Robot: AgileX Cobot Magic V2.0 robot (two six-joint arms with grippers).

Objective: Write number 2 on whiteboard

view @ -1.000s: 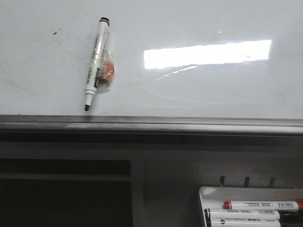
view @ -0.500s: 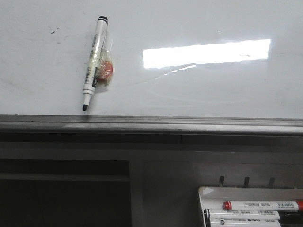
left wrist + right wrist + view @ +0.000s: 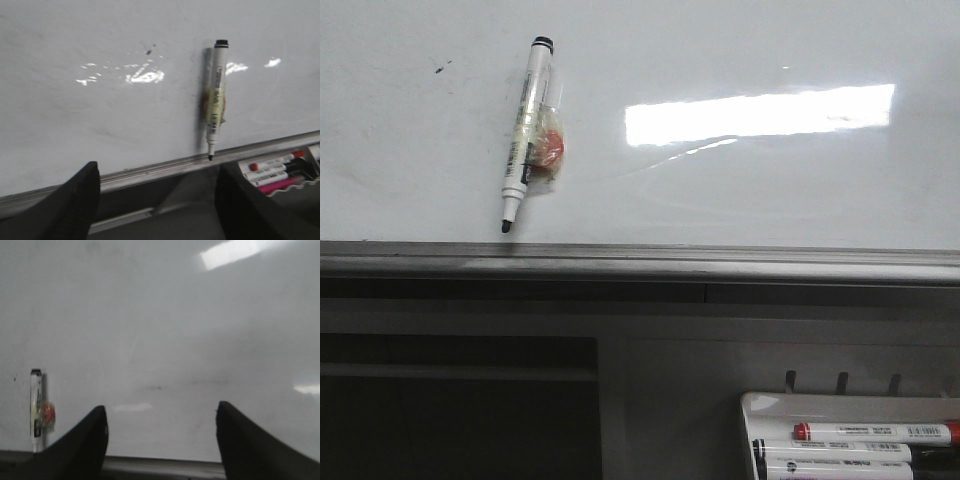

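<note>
- whiteboard [image 3: 740, 60] blank, marker [image 3: 524, 134] stuck at 10 o'clock, tip down near grey rail [image 3: 640, 262]
- left tool [image 3: 155, 200] released, empty
- right tool [image 3: 162, 440] released, empty
- marker tray [image 3: 760, 408] at 5 o'clock

Print on marker [image 3: 527, 130] labels too small; nothing legible.

grey shelf unit [image 3: 660, 340], bright glare [image 3: 760, 113].

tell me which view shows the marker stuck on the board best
The front view: the marker shows sharp and whole, black cap up, tip down near the grey rail, with a red blob taped at its middle. The left wrist view shows it whole too, but blurrier. The right wrist view shows it small, at the edge.
</note>
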